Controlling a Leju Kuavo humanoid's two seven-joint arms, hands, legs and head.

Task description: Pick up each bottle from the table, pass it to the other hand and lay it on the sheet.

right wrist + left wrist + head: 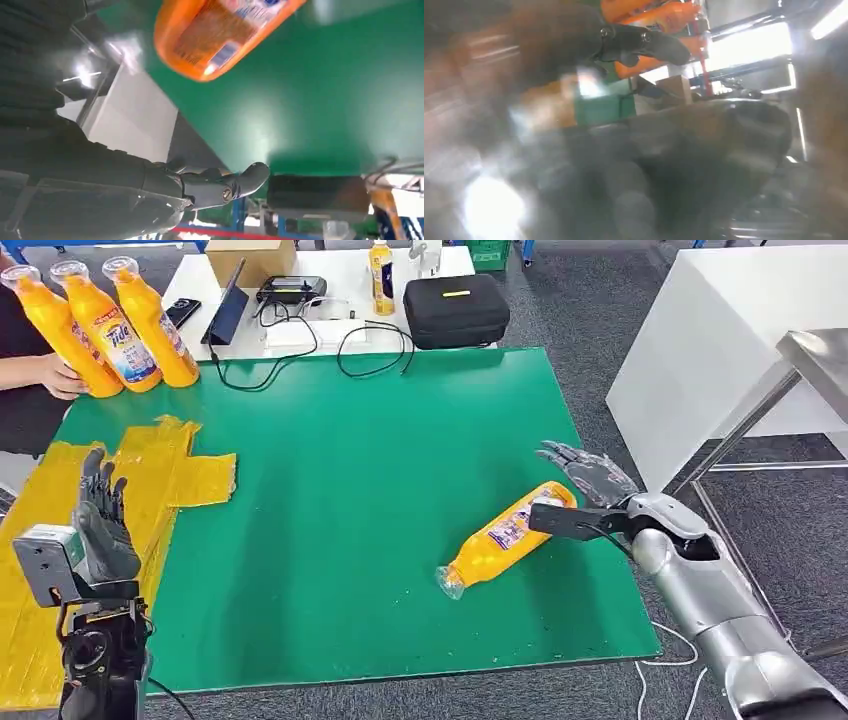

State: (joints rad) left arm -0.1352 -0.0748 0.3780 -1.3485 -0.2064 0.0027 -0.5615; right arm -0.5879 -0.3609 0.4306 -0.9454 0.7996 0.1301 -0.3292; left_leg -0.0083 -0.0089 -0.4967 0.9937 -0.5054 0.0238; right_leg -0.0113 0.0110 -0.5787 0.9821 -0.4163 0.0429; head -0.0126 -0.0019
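On the green table (350, 540) an orange detergent bottle (505, 537) is lying on its side near the right edge, clear cap pointing toward the robot and its base aimed at the far right corner. The right hand (592, 476) sits just past the bottle's base with fingers spread out flat and nothing in it. From the head view I honestly can't tell if it's brushing the bottle or just beside it. The right wrist view shows the bottle's base and label close up, with a dark fingertip (250, 178) stretched out free over the table, so no grip there.

Over on the left side, the left hand (103, 520) is raised above the yellow sheet (170, 465), fingers pointing up and apart, holding nothing. The left wrist view is a blurry mess, just a dark finger and some orange behind it.

At the far left corner, three more orange bottles (100, 325) stand upright in a tight row, and a person's hand (55, 375) is resting against the leftmost one. Behind the green table there's a white table (335, 280) with a black zip case (456, 310), a cardboard box (250, 258), a small yellow drink bottle (381, 278), a black handheld controller (290, 288) and a tangle of black cables (350, 345).
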